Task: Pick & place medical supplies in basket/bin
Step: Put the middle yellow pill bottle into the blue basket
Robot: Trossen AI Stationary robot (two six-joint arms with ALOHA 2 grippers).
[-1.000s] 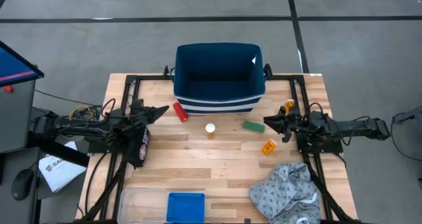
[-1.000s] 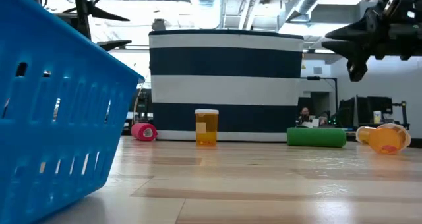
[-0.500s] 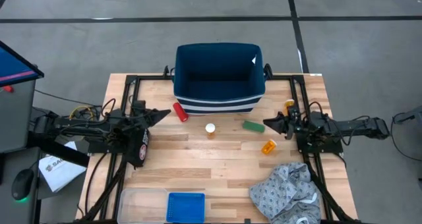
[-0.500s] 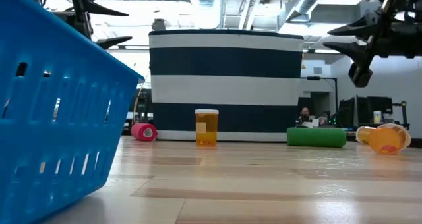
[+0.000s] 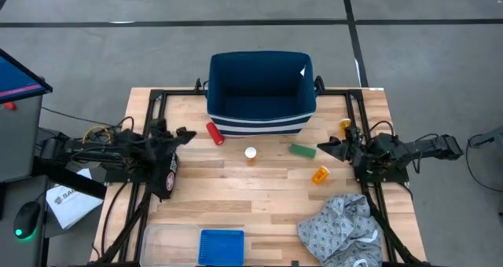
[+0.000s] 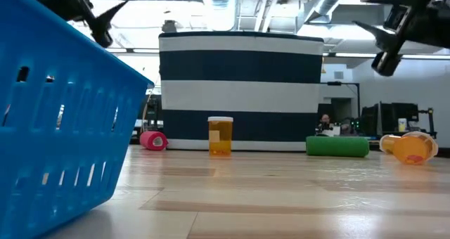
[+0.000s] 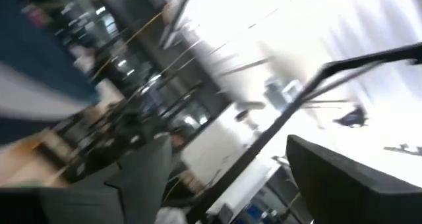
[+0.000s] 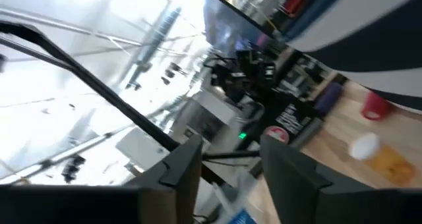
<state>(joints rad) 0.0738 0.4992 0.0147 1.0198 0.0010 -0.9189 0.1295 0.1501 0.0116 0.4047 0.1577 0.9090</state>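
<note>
The medical supplies lie on the table in front of the navy tub: a red cylinder (image 5: 214, 133), a white-capped orange bottle (image 5: 251, 154) standing upright, a rolled green piece (image 5: 301, 150), and two orange bottles (image 5: 320, 175) (image 5: 344, 126) on their sides. The small blue basket (image 5: 222, 246) sits at the near edge and fills the low view's left (image 6: 56, 126). My left gripper (image 5: 187, 133) hovers open, left of the red cylinder. My right gripper (image 5: 322, 149) hovers open, right of the green piece. Both show high in the low view (image 6: 98, 17) (image 6: 390, 35).
The navy white-striped tub (image 5: 261, 93) stands at the table's far edge, behind the supplies. A clear tray (image 5: 167, 242) lies beside the basket. A crumpled grey patterned cloth (image 5: 342, 228) covers the near right corner. Bare wood lies mid-table (image 5: 244, 196).
Both grippers have tipped their fingers upward and risen a little, as the low view shows. The left one has drawn back slightly toward the table's left edge, and the right arm has folded back toward the right edge. The supplies have stayed in place.
</note>
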